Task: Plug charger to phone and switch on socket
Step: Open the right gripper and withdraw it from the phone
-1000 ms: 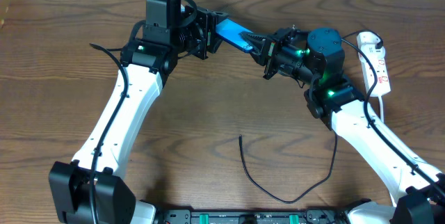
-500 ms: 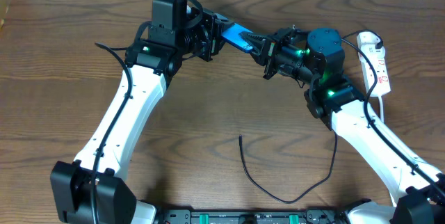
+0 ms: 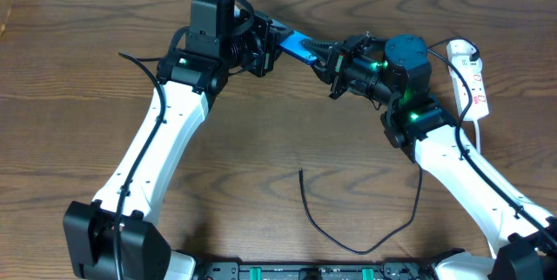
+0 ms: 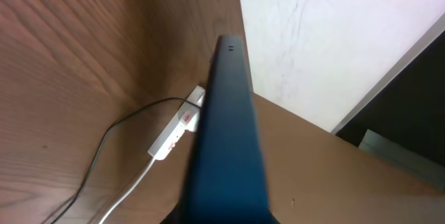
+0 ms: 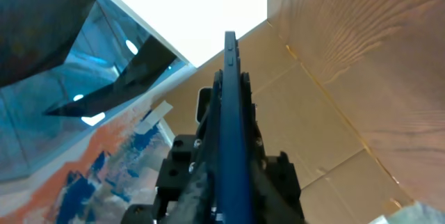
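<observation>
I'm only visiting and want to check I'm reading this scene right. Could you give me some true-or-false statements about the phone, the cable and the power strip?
1. The left gripper is shut on the phone. True.
2. The cable is plugged into the phone. False: its free end lies loose on the table, well apart from the phone.
3. The power strip lies beside the robot's right arm. True.
4. The phone lies flat on the table. False: it is held up above the table.
</observation>
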Controlling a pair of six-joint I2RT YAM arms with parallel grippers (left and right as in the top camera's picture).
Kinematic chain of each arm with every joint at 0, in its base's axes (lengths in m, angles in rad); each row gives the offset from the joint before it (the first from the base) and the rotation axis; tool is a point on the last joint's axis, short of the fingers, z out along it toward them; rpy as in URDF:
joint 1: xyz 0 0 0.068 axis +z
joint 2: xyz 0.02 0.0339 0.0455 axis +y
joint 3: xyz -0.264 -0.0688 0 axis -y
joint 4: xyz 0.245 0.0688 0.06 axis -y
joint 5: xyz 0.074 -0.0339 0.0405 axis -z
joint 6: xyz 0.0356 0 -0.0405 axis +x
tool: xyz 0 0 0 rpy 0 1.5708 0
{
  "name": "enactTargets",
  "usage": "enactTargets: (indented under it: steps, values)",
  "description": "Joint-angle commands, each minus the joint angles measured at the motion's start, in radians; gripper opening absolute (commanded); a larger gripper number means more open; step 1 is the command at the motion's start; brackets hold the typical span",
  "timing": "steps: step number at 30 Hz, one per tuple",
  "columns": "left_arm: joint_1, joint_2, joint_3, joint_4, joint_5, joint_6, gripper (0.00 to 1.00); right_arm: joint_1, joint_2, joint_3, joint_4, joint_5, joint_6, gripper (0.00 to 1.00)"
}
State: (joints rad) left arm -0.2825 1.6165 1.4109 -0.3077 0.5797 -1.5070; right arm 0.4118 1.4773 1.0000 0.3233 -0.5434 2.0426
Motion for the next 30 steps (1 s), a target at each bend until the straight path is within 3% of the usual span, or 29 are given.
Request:
enactTargets:
  steps: [1, 5, 7, 8, 10, 11, 19, 23, 25, 30]
  values:
    - [0.002, -0.008, 0.001, 0.003, 0.003, 0.003, 0.07, 0.009, -0.013, 0.025, 0.01, 0.002, -0.017, 0.2]
    - [0.002, -0.008, 0.001, 0.003, 0.003, 0.003, 0.08, 0.009, -0.013, 0.025, 0.01, 0.002, -0.017, 0.4]
    - [0.003, -0.008, 0.001, 0.003, 0.003, 0.003, 0.07, 0.009, -0.013, 0.025, 0.014, 0.002, -0.052, 0.59]
    - [0.008, -0.008, 0.001, 0.003, 0.003, 0.006, 0.08, 0.006, -0.013, 0.025, 0.03, 0.007, -0.142, 0.79]
    - [0.019, -0.008, 0.001, 0.003, 0.003, 0.014, 0.07, 0.001, -0.013, 0.025, 0.033, 0.006, -0.209, 0.96]
    - [0.027, -0.008, 0.001, 0.003, 0.003, 0.018, 0.07, 0.0, -0.013, 0.025, 0.033, 0.006, -0.237, 0.99]
    - [0.144, -0.008, 0.001, 0.004, 0.105, 0.158, 0.07, -0.047, -0.013, 0.025, 0.033, -0.091, -0.494, 0.99]
    - [0.232, -0.008, 0.001, 0.003, 0.264, 0.285, 0.07, -0.082, -0.013, 0.025, 0.032, -0.163, -0.677, 0.99]
    - [0.287, -0.008, 0.001, 0.003, 0.369, 0.407, 0.08, -0.097, -0.013, 0.025, 0.032, -0.204, -0.761, 0.99]
    - [0.382, -0.008, 0.001, 0.003, 0.595, 0.602, 0.07, -0.106, -0.013, 0.025, 0.013, -0.255, -0.864, 0.99]
